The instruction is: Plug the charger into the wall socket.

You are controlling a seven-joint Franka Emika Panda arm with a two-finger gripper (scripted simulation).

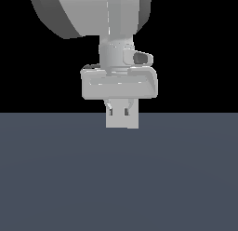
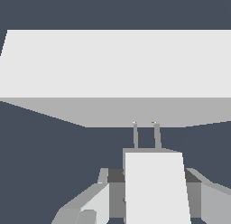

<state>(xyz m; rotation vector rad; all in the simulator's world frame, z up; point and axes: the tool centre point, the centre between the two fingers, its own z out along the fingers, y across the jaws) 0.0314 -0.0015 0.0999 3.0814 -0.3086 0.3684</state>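
The charger (image 2: 155,187) is clamped in the tool (image 1: 122,112), prongs held level against the wall socket (image 2: 113,65) above the counter (image 1: 119,179), so they can be slid in

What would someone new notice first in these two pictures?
In the exterior view, the big pale gripper hangs at centre over the dark floor, shut on a small grey charger. In the wrist view, the charger's two thin prongs point at the broad light wall socket, their tips right at its lower face.
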